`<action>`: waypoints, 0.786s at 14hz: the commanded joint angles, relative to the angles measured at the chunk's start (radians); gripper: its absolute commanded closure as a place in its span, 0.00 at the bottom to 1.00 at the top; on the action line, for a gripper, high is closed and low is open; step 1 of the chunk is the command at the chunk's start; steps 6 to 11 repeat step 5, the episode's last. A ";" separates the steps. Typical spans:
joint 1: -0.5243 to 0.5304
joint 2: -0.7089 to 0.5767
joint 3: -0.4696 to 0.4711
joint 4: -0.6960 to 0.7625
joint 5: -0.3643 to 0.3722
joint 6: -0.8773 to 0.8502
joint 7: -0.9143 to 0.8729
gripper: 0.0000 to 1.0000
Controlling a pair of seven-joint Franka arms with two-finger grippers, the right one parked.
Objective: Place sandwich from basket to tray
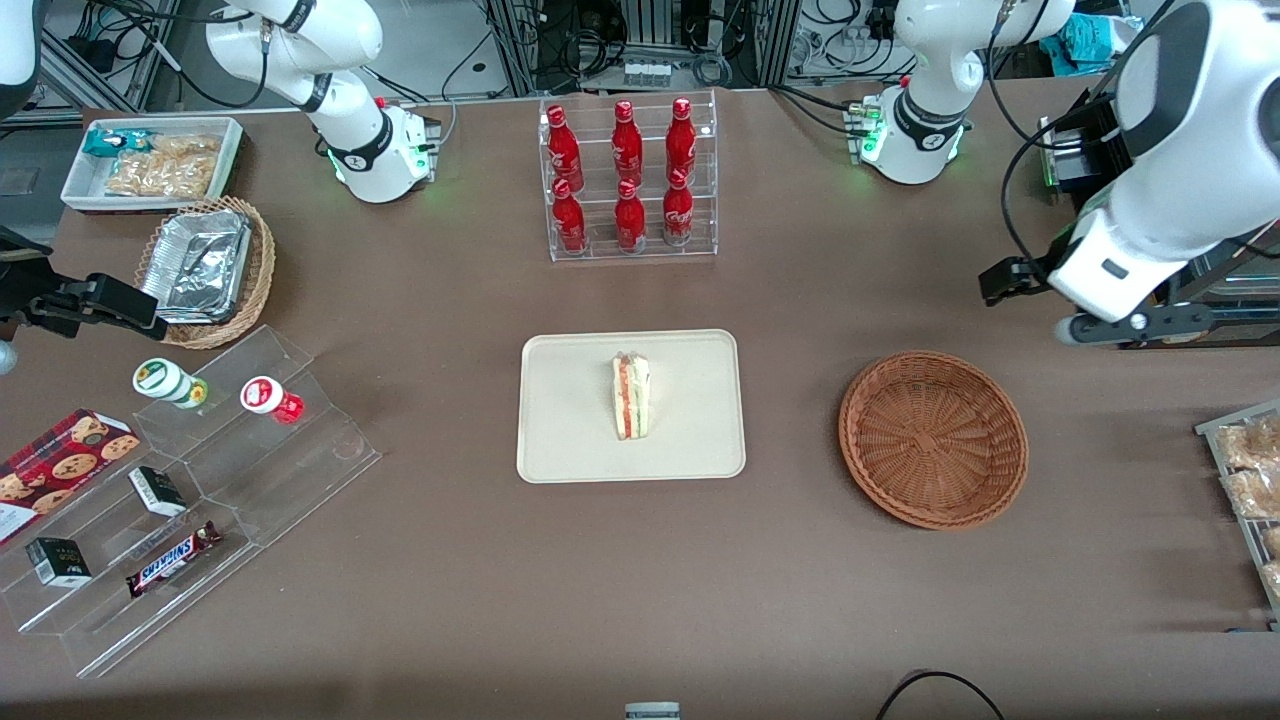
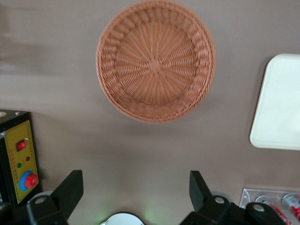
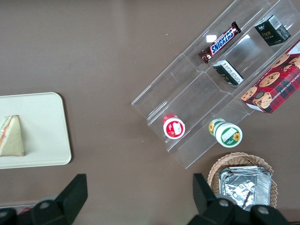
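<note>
The sandwich (image 1: 631, 397), a white bread wedge with red, orange and green layers, lies on the cream-beige tray (image 1: 560, 440) at the table's middle. It also shows in the right wrist view (image 3: 11, 137) on the tray (image 3: 47, 122). The reddish-brown wicker basket (image 1: 933, 438) is empty and sits beside the tray toward the working arm's end. My left gripper (image 1: 1010, 278) hangs raised above the table, farther from the front camera than the basket. In the left wrist view the gripper (image 2: 135, 187) is open and empty, with the basket (image 2: 156, 61) and a tray corner (image 2: 279, 103) below.
A clear rack of red bottles (image 1: 631, 180) stands farther back than the tray. A stepped acrylic shelf (image 1: 200, 490) with snacks, a tan basket of foil containers (image 1: 205, 270) and a white bin (image 1: 150, 160) lie toward the parked arm's end. Bagged pastries (image 1: 1250, 480) lie beside the basket.
</note>
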 commanded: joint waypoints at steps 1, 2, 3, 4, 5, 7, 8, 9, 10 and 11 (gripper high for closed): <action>-0.007 -0.013 0.075 0.056 -0.007 -0.025 0.041 0.00; -0.016 -0.019 0.092 0.057 -0.007 -0.025 0.086 0.00; -0.018 -0.022 0.103 0.057 -0.008 -0.025 0.109 0.00; -0.028 -0.024 0.106 0.057 -0.007 -0.020 0.112 0.00; -0.042 -0.024 0.112 0.056 -0.007 -0.020 0.112 0.00; -0.042 -0.024 0.112 0.056 -0.007 -0.020 0.112 0.00; -0.042 -0.024 0.112 0.056 -0.007 -0.020 0.112 0.00; -0.042 -0.024 0.112 0.056 -0.007 -0.020 0.112 0.00; -0.042 -0.024 0.112 0.056 -0.007 -0.020 0.112 0.00; -0.042 -0.024 0.112 0.056 -0.007 -0.020 0.112 0.00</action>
